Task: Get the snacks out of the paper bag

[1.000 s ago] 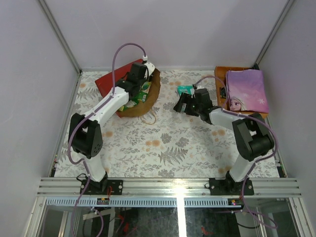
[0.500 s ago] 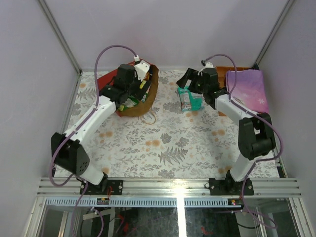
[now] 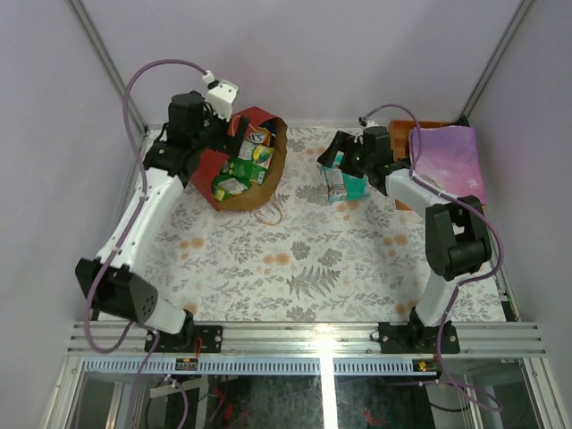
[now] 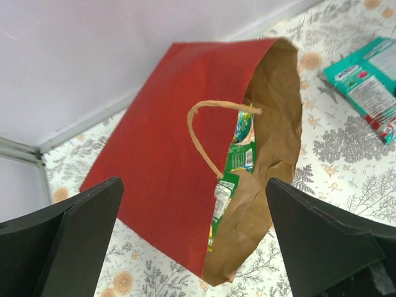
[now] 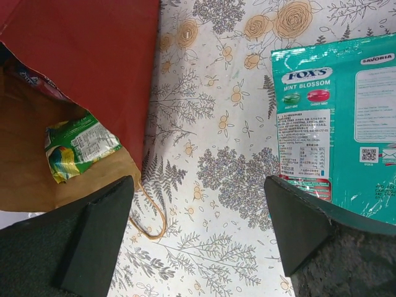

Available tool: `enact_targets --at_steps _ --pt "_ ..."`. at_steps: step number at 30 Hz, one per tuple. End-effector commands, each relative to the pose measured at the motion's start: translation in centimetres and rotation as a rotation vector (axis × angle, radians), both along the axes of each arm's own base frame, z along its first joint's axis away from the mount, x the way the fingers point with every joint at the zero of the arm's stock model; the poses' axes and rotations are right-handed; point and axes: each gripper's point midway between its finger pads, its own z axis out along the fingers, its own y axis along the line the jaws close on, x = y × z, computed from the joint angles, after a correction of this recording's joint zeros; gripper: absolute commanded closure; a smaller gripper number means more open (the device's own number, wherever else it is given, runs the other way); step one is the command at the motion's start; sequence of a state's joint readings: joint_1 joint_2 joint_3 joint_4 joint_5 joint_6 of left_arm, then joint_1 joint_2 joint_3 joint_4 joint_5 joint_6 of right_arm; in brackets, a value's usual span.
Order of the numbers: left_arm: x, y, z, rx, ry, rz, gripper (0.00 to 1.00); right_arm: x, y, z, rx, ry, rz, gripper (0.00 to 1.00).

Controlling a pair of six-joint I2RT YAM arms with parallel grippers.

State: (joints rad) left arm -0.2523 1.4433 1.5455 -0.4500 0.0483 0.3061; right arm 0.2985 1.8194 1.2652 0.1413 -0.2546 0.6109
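Top external, paper bag: 11 o'clock, on its side.
Snacks: likely light, slippery; pinch a seam.
Left gripper, right gripper: jaws apart, empty.

Top camera: fixed high above the near edge of the table, looking steeply down. Whole surface in frame, far off.

Left wrist camera: looks out between the fingers of the left tool, slanting down on the paper bag, fairly near.

Right wrist camera: slanting down between the fingers of the right tool, close over the table.

Shared by all three: bag mouth, teal packet.
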Motion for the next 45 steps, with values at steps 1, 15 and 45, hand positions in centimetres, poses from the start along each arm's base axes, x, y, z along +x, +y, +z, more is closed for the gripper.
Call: enact_targets --at_steps 1,15,45 --pt "3.2 1.1 -1.2 -0.072 0.055 -0.051 0.00 0.6 0.4 2.8 0.035 -0.076 0.041 0.06" --pt "6.2 -1.9 -2.2 -0.206 0.083 -0.305 0.15 0.2 -1.3 -1.1 0.014 -0.007 -0.017 0.07" --pt "4.5 -0.1 -1.3 -0.209 0.021 -0.162 1.00 6.8 -6.5 -12.6 -0.926 0.226 -0.038 0.09"
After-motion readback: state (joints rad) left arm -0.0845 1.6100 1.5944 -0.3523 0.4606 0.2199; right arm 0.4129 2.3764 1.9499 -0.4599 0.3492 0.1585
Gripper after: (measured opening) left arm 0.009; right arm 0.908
